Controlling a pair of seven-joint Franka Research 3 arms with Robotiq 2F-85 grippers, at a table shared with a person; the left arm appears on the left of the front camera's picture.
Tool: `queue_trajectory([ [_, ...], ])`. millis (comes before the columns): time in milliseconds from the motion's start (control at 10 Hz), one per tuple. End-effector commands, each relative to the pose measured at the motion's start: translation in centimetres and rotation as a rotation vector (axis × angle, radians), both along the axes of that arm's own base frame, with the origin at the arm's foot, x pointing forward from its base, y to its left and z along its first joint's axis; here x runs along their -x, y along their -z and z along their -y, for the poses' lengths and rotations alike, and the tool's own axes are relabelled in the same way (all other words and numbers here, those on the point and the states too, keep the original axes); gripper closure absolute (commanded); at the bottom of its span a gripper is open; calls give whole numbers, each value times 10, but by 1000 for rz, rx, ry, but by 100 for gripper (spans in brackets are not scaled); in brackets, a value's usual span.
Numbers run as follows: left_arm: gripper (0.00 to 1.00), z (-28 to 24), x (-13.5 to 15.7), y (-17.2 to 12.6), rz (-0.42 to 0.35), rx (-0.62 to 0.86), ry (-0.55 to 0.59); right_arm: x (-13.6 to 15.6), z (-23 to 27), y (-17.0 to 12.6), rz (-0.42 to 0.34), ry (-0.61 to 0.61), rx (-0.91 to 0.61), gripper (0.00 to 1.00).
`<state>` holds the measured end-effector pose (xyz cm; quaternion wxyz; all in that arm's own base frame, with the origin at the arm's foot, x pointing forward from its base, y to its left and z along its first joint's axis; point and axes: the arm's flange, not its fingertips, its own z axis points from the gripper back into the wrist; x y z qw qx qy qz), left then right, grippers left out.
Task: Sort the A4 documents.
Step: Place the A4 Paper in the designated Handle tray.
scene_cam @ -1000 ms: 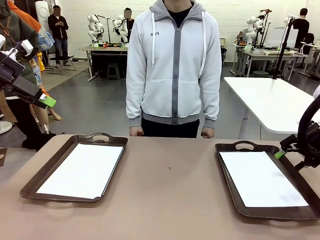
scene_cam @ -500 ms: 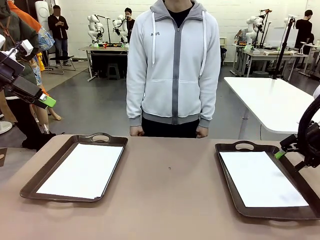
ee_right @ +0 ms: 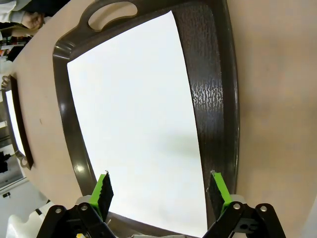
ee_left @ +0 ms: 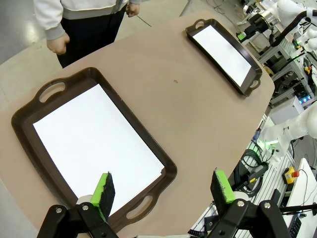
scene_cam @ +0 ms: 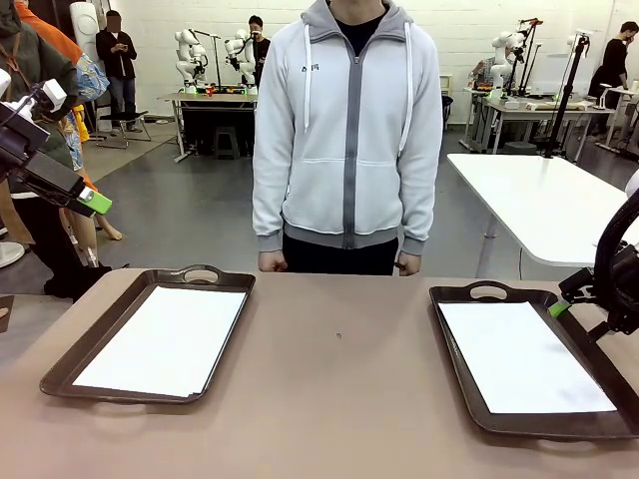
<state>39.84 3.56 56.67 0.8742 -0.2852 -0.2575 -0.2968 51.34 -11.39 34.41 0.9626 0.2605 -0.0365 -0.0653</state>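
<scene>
Probably robotics lab, white robot arms (scene_cam: 190, 52), worktables (scene_cam: 544, 205)

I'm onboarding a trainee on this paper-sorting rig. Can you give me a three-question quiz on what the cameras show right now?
1. True or false: both grippers are shut on paper.
2. How many dark brown trays sit on the table?
3. Where are the person's hands? A) on the left tray B) at the table's far edge, touching no tray C) holding a sheet

Key:
1. False: the left gripper and right gripper are open, holding nothing.
2. Two: the left tray and right tray, each holding white A4 documents.
3. B: the hands hang fisted.
</scene>
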Motion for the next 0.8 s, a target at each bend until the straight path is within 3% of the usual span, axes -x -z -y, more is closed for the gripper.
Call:
queue_trajectory([
  [0, 0, 0, 1, 0, -3, 1, 4, -1, 0, 0, 6, -7, -9, 0],
  [300, 0, 0, 1, 0, -3, 1, 4, 0, 0, 0, 0, 0, 0, 0],
  [400, 0, 0, 1, 0, -3, 1, 4, 1, -17, -8, 66, -72, 44, 0],
  [700, 0, 0, 1, 0, -3, 1, 4, -11, -87, -74, 288, -361, 104, 0],
])
